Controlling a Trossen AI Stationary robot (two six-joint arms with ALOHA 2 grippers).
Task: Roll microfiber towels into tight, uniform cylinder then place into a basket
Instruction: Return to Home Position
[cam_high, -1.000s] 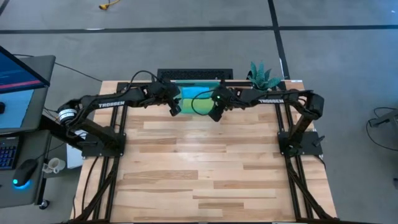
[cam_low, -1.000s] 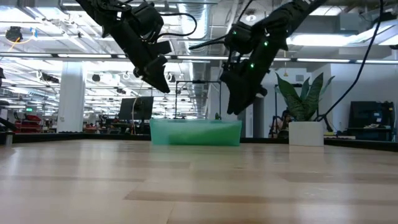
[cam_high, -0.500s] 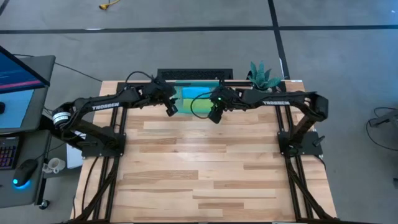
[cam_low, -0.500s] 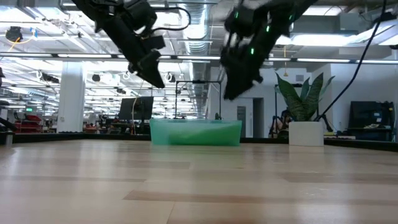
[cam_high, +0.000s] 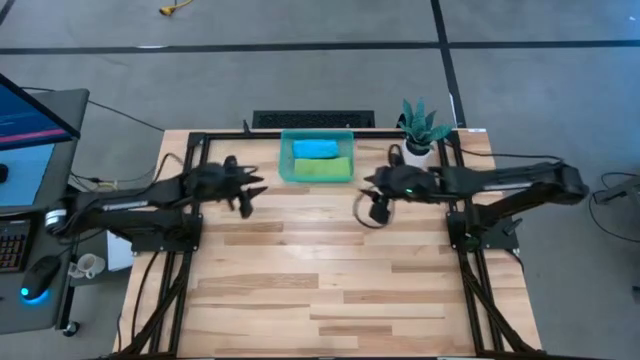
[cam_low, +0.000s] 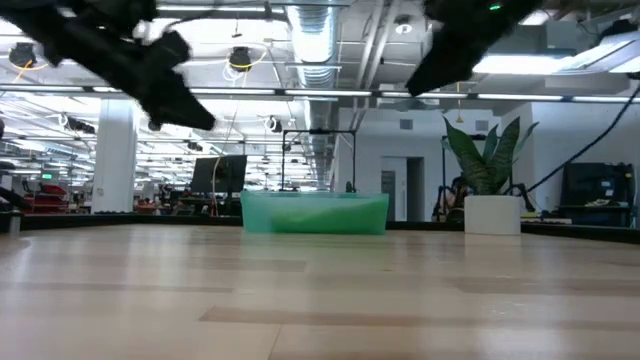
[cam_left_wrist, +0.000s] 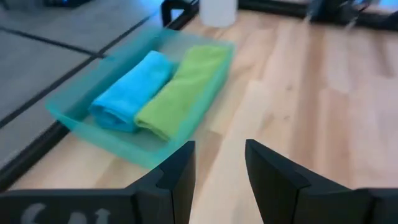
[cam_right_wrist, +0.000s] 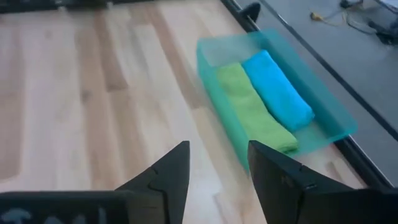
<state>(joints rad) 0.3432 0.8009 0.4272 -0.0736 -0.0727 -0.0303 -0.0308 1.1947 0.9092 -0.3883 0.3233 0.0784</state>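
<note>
Both towels lie rolled up in the basket (cam_high: 284, 160) at the far edge of the table (cam_high: 320, 280), side by side and touching along their length. The blue towel (cam_high: 315, 148) sits on the far side of the basket, and the green towel (cam_high: 320, 168) is against the near wall. From table height the basket (cam_low: 314, 213) stands flat on the wood, with a white plant pot (cam_low: 492, 213) off to one side of it.

The left gripper (cam_high: 245, 193) hangs above the table, off to the left of the basket and nearer than it, well clear of the rim. Its jaws stand parted with nothing between them (cam_left_wrist: 219, 155), and past its fingers you can see the blue roll (cam_left_wrist: 134, 92) and the green roll (cam_left_wrist: 183, 90). The right gripper (cam_high: 378, 205) hangs on the other side, near the plant pot (cam_high: 418, 150) and apart from the basket. Its jaws (cam_right_wrist: 217, 155) are likewise released and empty, looking back at the green towel (cam_right_wrist: 252, 109) and the blue one (cam_right_wrist: 277, 90)
</note>
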